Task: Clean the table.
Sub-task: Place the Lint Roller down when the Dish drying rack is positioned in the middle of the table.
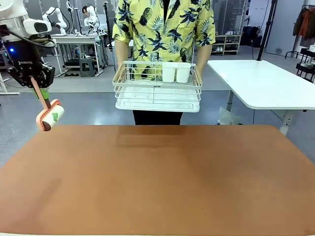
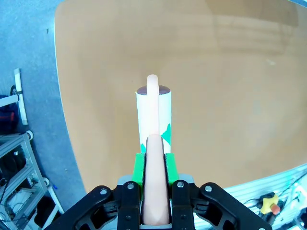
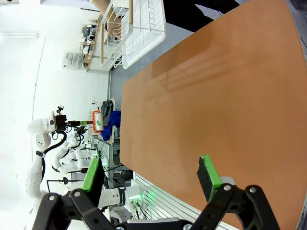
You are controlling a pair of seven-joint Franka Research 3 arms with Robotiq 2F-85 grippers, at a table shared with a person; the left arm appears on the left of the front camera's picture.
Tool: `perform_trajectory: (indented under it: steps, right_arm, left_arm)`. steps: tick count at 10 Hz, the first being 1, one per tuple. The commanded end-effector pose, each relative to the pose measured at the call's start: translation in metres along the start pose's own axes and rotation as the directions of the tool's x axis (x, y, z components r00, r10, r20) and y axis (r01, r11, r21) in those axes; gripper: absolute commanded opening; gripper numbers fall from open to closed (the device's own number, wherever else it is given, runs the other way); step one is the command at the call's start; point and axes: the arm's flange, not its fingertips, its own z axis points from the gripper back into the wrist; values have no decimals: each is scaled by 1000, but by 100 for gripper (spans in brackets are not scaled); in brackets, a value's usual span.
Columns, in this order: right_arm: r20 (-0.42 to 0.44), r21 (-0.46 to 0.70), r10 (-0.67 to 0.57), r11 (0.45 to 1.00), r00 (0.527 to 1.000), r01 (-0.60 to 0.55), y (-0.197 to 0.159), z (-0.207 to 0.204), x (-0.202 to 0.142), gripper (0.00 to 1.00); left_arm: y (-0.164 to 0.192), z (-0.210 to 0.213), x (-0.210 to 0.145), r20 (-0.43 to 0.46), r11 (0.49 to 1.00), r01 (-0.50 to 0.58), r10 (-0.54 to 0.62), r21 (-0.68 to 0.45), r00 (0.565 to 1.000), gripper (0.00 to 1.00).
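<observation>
A: Front view: what does the left end effector (image 1: 41,93) pinch?
B: A lint roller (image 1: 49,115) by its handle, held off the terracotta counter's (image 1: 157,182) left far corner.
A: And the right end effector (image 3: 153,175)?
B: Spread, above the counter; a person holds a white wire rack (image 1: 157,88).

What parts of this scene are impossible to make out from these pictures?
- Left gripper, front view: the lint roller handle covers its pads, so the contact is hidden.
- Roller, left wrist view: its handle covers the middle of the roll, and its underside faces away.
- Wire rack, front view: it hides the person's hands; the contents of the white cups are too small to tell.
- Table, front view: its near left and right sides are cut off.
</observation>
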Motion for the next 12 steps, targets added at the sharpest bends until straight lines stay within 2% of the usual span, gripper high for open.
perform_trajectory:
  steps: [1, 12]
  right_arm:
    - [0, 12, 9, 1000, 1000, -9, 2, 1, -2, 100]
    - [0, 12, 9, 1000, 1000, -9, 2, 1, -2, 100]
  left_arm:
    - [2, 6, 2, -13, 1000, -3, 3, 21, 1000, 21]
    - [2, 6, 2, -13, 1000, -3, 3, 21, 1000, 21]
